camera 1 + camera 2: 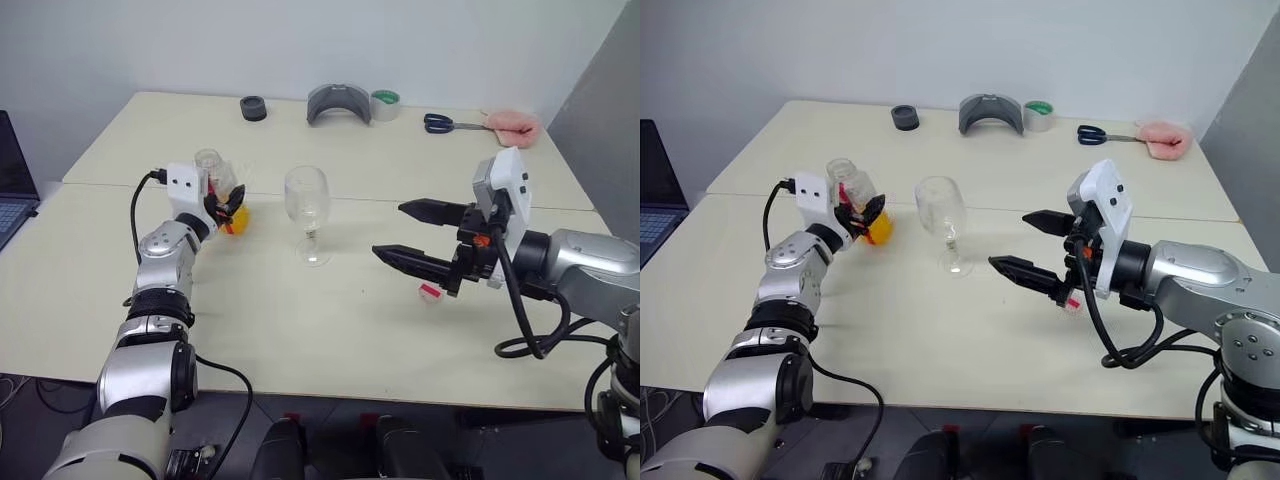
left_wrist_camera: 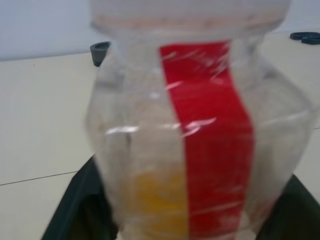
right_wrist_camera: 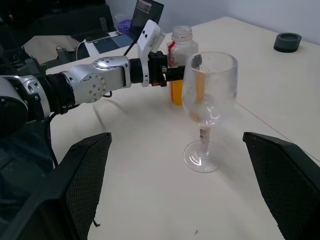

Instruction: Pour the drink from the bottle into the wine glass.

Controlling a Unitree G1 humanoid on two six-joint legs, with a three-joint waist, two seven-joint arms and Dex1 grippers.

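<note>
The left tool (image 1: 228, 208) is clamped on the squarish clear plastic bottle (image 1: 217, 185), left of centre. The tulip-bowled wine glass (image 1: 307, 212) stands at centre on the smooth desk (image 1: 330, 320). The right tool (image 1: 407, 232) gapes apart.

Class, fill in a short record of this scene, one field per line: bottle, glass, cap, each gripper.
bottle: the bottle upright on the table, uncapped, orange drink low inside
glass: the wine glass upright, empty, beside the bottle
cap: small pink-and-white cap on the table
left gripper: left gripper around the bottle
right gripper: right gripper open, holding nothing

Red-striped bottle (image 2: 200, 140), orange-yellow drink (image 2: 157, 200)
</note>
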